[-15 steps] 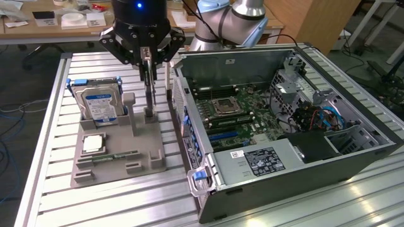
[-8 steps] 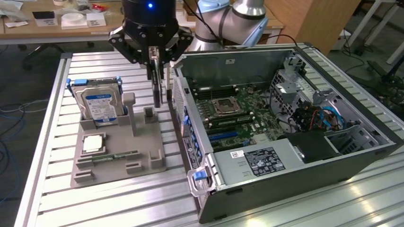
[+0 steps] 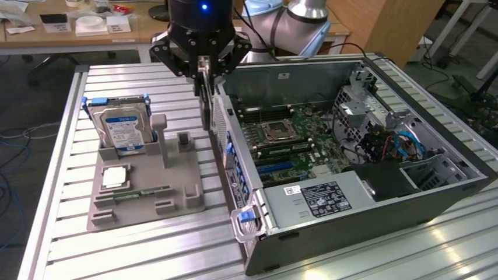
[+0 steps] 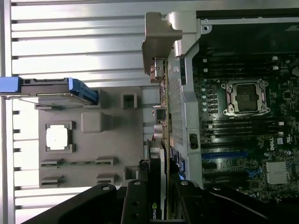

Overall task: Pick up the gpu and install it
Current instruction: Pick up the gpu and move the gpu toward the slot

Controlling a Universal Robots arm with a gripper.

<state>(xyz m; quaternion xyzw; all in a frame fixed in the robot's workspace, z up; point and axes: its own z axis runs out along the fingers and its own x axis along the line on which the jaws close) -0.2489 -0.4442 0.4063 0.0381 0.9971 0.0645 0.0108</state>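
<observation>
Above the narrow gap between the grey parts holder (image 3: 148, 195) and the open computer case (image 3: 365, 198), toward the far middle of the slatted metal table (image 3: 55, 186): gripper (image 3: 204, 73), closed on the gpu (image 3: 207, 105), a finger pressed against each face of the card. Held edge-on and upright, clear of the table, hanging just beside the case's perforated wall on the exterior view's left of it. Not yet seated in any slot; contact with that wall impossible to tell. From the wrist camera, card running away from the dark fingers (image 4: 135, 200), silver bracket (image 4: 161, 42) at the end away from the grip. On the holder, to the exterior view's left: hard drive (image 3: 121, 125) with blue label standing upright at the far end, square processor chip (image 3: 114, 177) lying flat in a pocket nearer, green memory stick (image 3: 144, 192) standing on its long edge just near of the chip. Inside the case: motherboard (image 3: 300, 146) with an open processor socket (image 3: 278, 131), blue cables (image 3: 404, 143) farther to the exterior view's right, labelled power supply (image 3: 323, 198) at the near end.
</observation>
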